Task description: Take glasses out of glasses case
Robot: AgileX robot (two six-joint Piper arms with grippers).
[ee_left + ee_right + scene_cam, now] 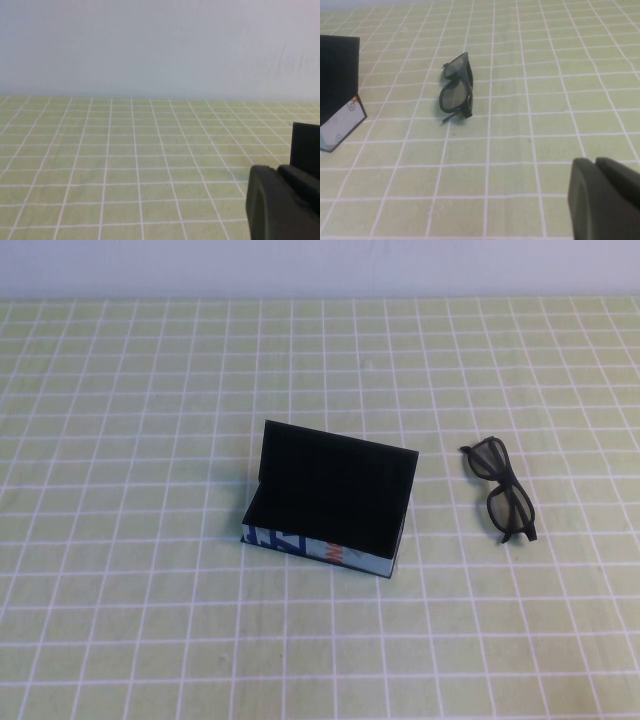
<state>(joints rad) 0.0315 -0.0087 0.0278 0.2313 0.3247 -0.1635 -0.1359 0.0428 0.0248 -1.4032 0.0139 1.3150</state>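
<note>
At the left of the green checked cloth (120, 540) no arm shows in the high view; the left gripper (285, 205) appears only at the edge of its own wrist view, and whether its fingers are apart I cannot tell. In the middle stands the glasses case (330, 502) — lid raised, black inside bare. To its right, well clear of it, the glasses (501, 490) lie folded on the cloth. The right gripper (605, 200) hangs back from them — closed, holding nothing.
</note>
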